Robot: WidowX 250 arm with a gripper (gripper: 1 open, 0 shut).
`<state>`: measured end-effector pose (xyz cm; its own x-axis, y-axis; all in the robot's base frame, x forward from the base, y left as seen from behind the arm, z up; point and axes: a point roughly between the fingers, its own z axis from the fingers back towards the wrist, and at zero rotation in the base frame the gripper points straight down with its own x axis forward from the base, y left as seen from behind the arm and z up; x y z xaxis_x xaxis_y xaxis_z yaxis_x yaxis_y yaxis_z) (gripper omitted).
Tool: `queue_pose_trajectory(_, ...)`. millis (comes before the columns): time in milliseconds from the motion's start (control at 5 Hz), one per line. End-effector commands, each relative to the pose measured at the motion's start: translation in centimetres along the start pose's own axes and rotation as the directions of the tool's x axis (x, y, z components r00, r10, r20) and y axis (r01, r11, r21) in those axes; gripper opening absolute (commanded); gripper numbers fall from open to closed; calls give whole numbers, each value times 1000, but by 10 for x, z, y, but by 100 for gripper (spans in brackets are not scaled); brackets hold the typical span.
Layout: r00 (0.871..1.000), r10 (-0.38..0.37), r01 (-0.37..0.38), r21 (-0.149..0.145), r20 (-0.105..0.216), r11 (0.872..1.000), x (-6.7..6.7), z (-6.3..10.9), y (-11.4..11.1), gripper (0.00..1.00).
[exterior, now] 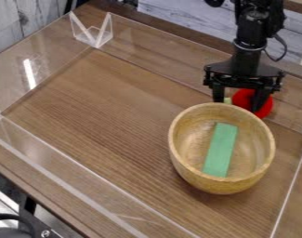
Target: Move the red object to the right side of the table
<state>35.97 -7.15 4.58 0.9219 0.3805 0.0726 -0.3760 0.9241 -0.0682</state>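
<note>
One view served us: in the camera picture, the pincer (242, 91) stood wide open, its jaws parted around the red object (253, 102), which sat on the table (98, 98) just below and between them; whether either jaw touched it, we could not tell.

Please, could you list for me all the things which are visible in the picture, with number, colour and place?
Rounded strawberry-like toy: one, bright red, at the gripper, just behind the bowl
Round wooden bowl: one, light tan, front right of the table
Flat rectangular block: one, green, inside the bowl
Wood-grain tabletop: one, brown, under everything
Wire-like stand: one, whitish, far left corner
Robot gripper: one, black, over the toy
</note>
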Motion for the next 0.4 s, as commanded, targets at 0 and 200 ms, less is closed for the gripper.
queue_pose_trajectory(0, 996, 24, -19, -67, 83, 998, 14, 39, -2, 100)
queue_pose_trajectory(200, 995, 46, -37, -94, 93, 995, 18, 54, 2, 100)
